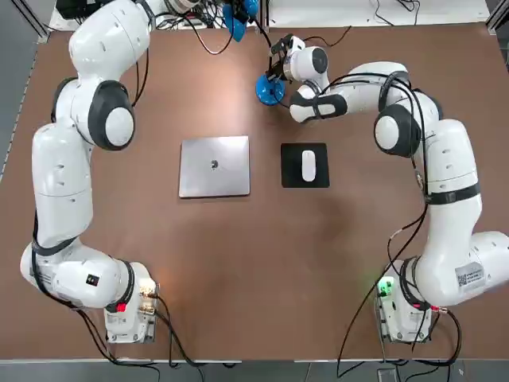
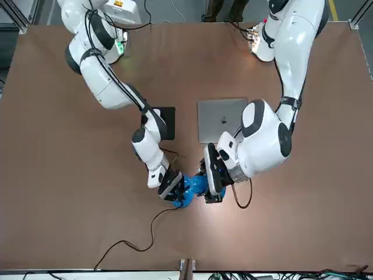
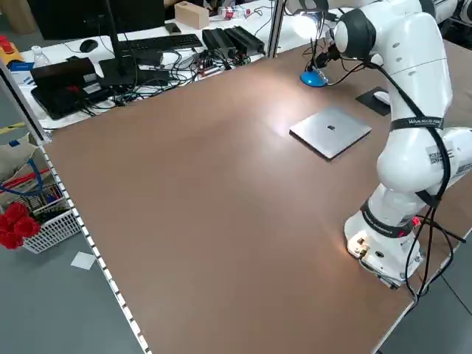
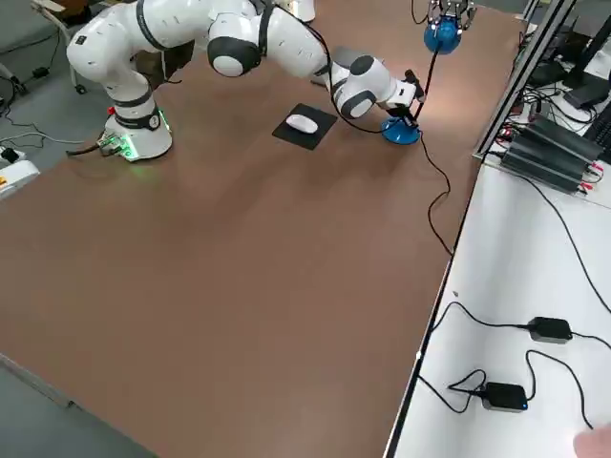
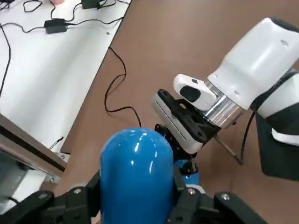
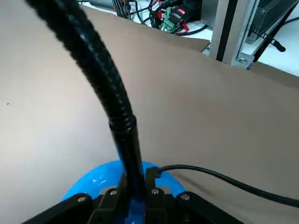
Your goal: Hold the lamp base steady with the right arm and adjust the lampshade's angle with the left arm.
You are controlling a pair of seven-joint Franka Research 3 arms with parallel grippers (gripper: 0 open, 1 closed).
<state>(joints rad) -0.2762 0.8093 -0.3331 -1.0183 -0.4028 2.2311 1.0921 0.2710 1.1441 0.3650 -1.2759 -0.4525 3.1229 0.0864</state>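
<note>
The round blue lamp base point(image 1: 267, 91) sits at the table's far middle, with its black neck point(image 6: 103, 79) rising from it. My right gripper point(image 1: 277, 72) is down on the base, shut around the foot of the neck point(image 6: 133, 186). Above it, the blue lampshade point(image 5: 135, 175) is clamped between the fingers of my left gripper point(image 2: 211, 178), which is shut on it. From the front, the lampshade point(image 2: 198, 185) hangs right beside the base point(image 2: 182, 200). The shade's glowing inside point(image 3: 304, 26) shows from the left side.
A closed silver laptop point(image 1: 215, 165) lies mid-table, with a white mouse point(image 1: 308, 165) on a black pad to its right. The lamp's black cord point(image 2: 140, 236) trails off the far edge. A white bench with cables and power bricks point(image 4: 506, 393) runs beyond that edge.
</note>
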